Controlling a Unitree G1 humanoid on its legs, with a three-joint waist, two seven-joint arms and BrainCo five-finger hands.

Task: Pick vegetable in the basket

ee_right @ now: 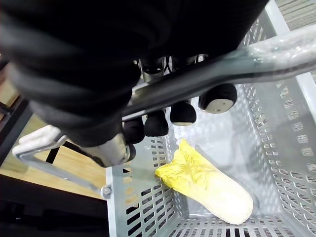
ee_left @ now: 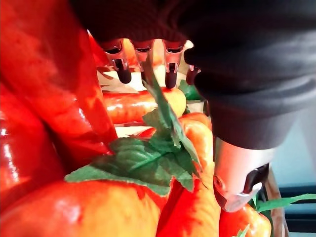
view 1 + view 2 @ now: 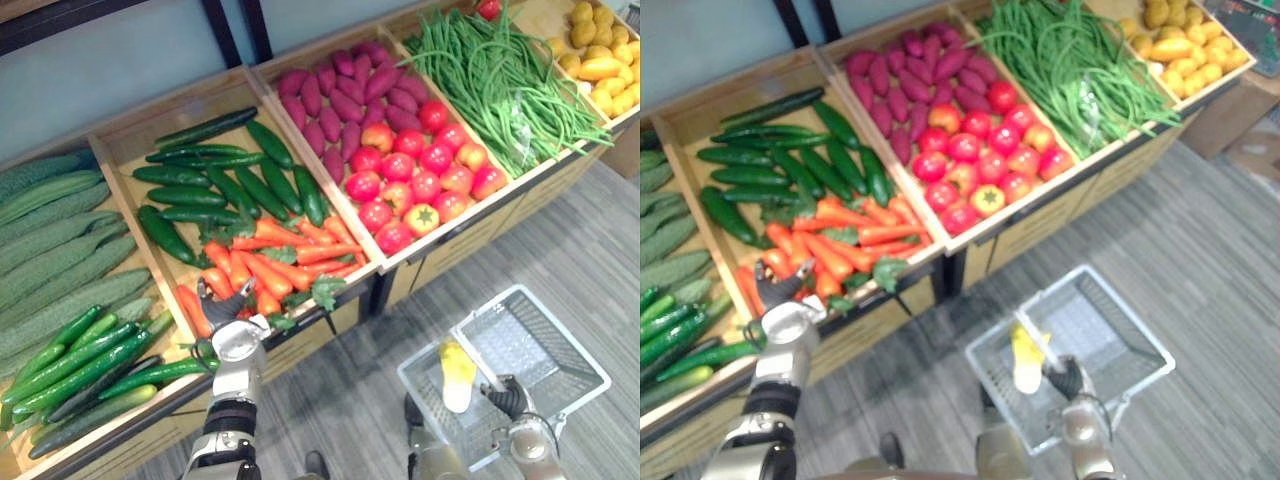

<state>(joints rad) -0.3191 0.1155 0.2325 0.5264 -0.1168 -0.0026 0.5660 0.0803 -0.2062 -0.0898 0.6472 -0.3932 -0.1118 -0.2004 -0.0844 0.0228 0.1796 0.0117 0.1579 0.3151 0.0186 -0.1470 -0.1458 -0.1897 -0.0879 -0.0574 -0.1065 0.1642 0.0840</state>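
Orange carrots (image 3: 290, 250) with green leaf tops fill the front of a wooden crate. My left hand (image 3: 238, 335) reaches into that pile from the crate's front edge. Up close, its fingers (image 2: 121, 74) stretch straight over a leafy carrot (image 2: 195, 143), with the thumb (image 2: 242, 182) beside it, so the hand is open. My right hand (image 3: 512, 398) is shut on the handle (image 1: 222, 64) of a grey wire basket (image 3: 562, 333) held over the floor. A pale yellow cabbage (image 1: 207, 185) lies in the basket.
Dark cucumbers (image 3: 215, 170) lie behind the carrots, with long green gourds (image 3: 60, 250) to the left. Purple sweet potatoes (image 3: 345, 95), red tomatoes (image 3: 420, 180), green beans (image 3: 500, 80) and yellow potatoes (image 3: 600, 50) fill the crates to the right. Grey plank floor (image 3: 560, 240) lies before the stand.
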